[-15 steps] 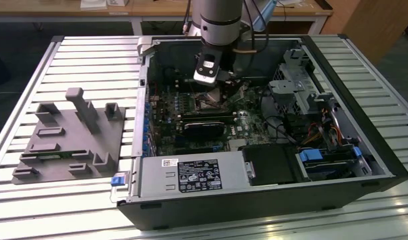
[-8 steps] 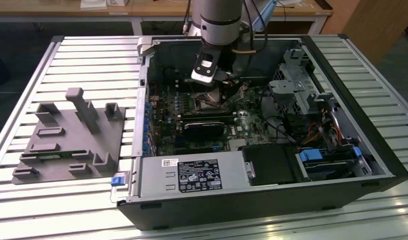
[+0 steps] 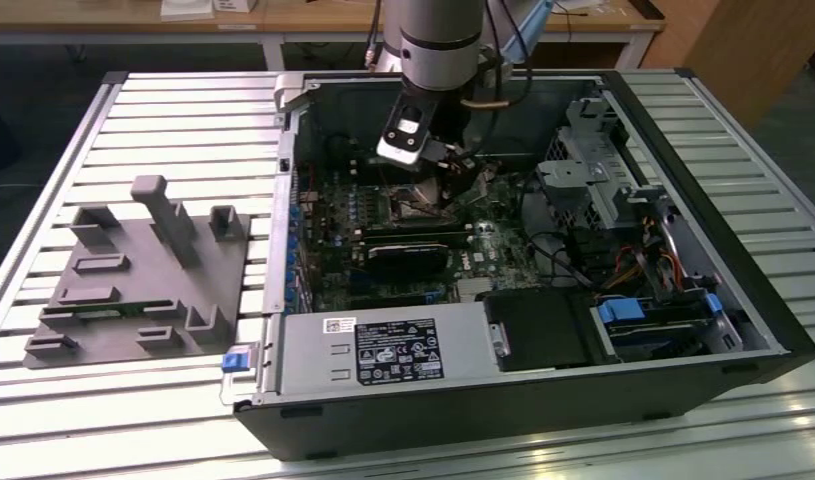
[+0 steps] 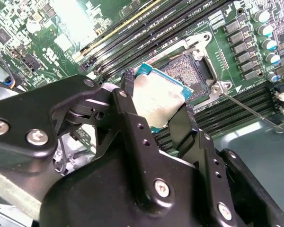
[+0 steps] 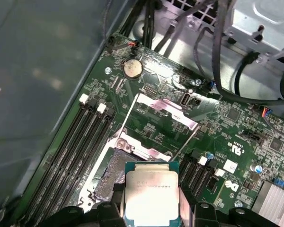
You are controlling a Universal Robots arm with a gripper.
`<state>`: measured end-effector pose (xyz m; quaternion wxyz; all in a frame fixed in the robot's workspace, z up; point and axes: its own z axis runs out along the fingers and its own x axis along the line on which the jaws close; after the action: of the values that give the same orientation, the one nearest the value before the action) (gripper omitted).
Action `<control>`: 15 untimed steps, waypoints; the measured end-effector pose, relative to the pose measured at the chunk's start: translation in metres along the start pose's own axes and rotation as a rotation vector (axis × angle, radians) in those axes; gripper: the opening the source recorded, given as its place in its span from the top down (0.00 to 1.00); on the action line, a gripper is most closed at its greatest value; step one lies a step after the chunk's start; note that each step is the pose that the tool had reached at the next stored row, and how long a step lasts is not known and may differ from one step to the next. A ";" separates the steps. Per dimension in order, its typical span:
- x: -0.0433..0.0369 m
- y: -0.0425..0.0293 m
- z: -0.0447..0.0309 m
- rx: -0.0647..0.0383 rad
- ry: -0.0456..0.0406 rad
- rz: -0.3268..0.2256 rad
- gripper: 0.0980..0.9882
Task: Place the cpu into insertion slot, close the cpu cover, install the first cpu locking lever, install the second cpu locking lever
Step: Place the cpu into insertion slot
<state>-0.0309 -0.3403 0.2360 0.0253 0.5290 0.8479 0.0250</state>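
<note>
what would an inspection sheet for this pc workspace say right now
Surface: silvery slatted metal table, carrying an open black computer case.
Job's things: small square silvery-topped cpu held above the board, not seated; dark-centred square insertion slot empty; thin silvery cpu cover frame appears swung open.
Clutter: grey moulded fixture block on the exterior view's left.
Grippers: black claw shut on the cpu's edges.
Cables: black cable bundle beside the board, apart from the claw.
Surroundings: wooden bench behind the table.

Silvery-grey arm [image 3: 434, 40]; black gripper [image 4: 156, 101] linkage studded with seemingly steel screws [image 4: 161, 187].
</note>
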 end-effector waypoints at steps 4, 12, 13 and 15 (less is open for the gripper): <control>0.0000 0.0000 0.0000 0.001 -0.0023 0.033 0.50; 0.0000 0.0000 0.0001 0.002 -0.0071 0.102 0.50; 0.0000 0.0000 0.0001 0.002 -0.0079 0.113 0.50; 0.0000 0.0000 0.0001 0.002 -0.0094 0.135 0.50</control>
<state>-0.0309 -0.3403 0.2358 0.0269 0.5850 0.8102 0.0232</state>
